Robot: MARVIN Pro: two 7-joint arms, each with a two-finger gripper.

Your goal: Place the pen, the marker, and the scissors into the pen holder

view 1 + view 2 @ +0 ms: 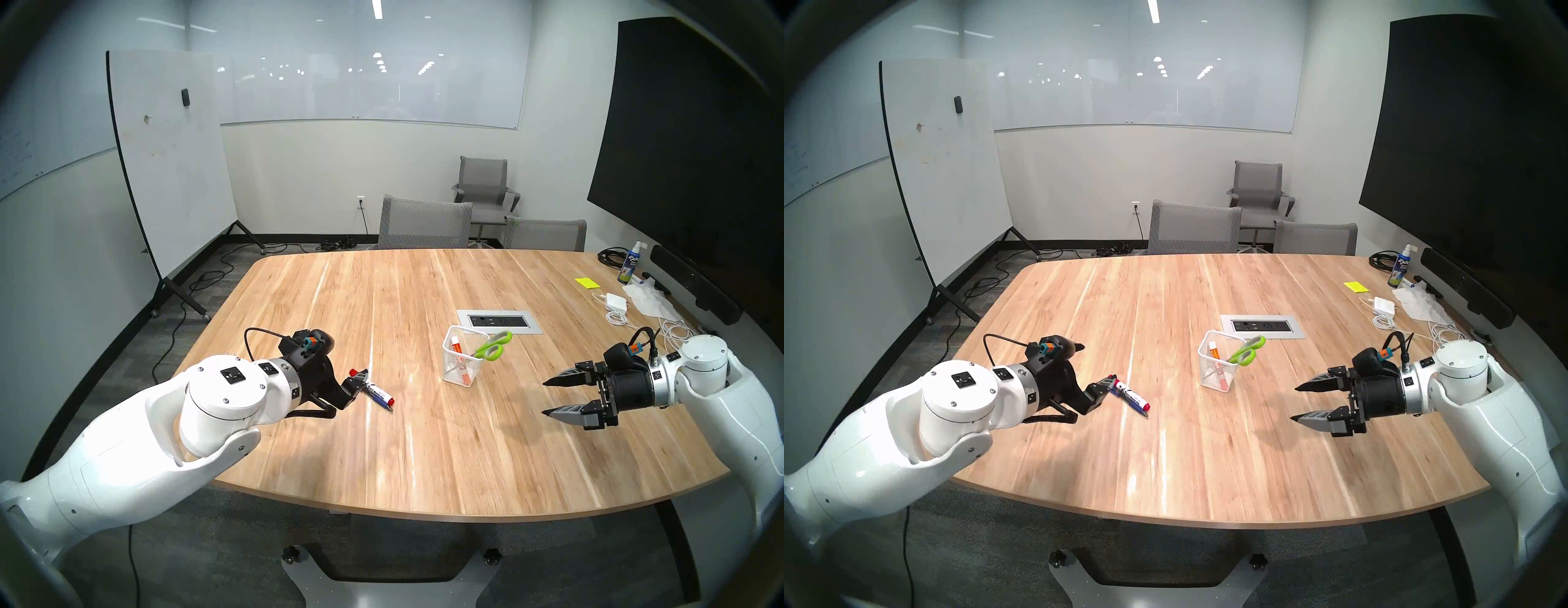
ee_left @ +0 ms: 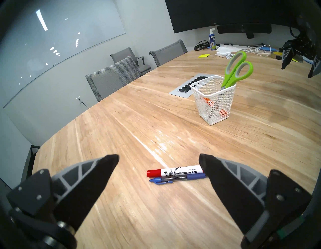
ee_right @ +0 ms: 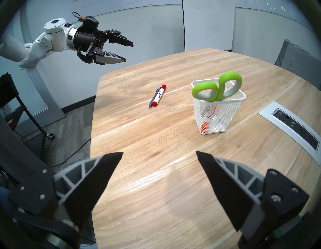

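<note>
I'm seeing scissors (image 2: 237,69) already sitting in the holder (image 2: 213,102) — pen (image 2: 177,179) and marker (image 2: 175,172) lying just ahead of my left gripper (image 2: 159,160), both grippers gaping, empty.

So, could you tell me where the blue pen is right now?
The blue pen lies flat on the table, alongside the red-capped marker, below the open left gripper.

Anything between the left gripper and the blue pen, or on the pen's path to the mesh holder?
Nothing visible. The left gripper, open, hangs over the pen, which lies against the red-capped marker. Bare table runs to the pen holder, which holds the scissors.
</note>
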